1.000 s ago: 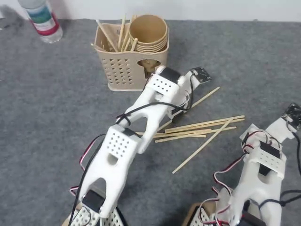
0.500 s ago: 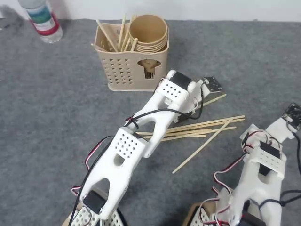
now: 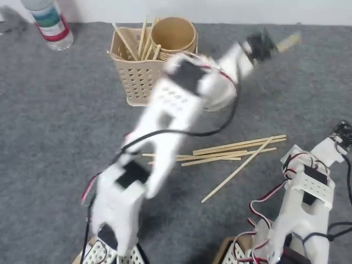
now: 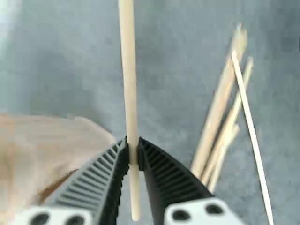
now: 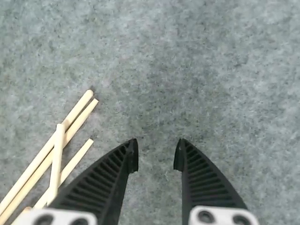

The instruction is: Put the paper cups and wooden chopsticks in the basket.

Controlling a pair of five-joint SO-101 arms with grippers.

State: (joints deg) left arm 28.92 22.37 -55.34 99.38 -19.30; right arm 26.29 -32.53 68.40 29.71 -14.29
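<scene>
The left gripper (image 4: 132,143) is clamped on a single wooden chopstick (image 4: 127,70), which runs straight out past its fingertips. In the high view this gripper is raised beside the basket (image 3: 144,82), off its right side near the rim. The basket holds a stack of paper cups (image 3: 175,38) and several upright chopsticks (image 3: 135,41). A loose bundle of chopsticks (image 3: 236,148) lies on the grey carpet (image 3: 66,137) in front of the basket and to its right. The right gripper (image 5: 154,157) hangs over carpet just beside that bundle, farther from the basket, its jaws a narrow gap apart and holding nothing.
</scene>
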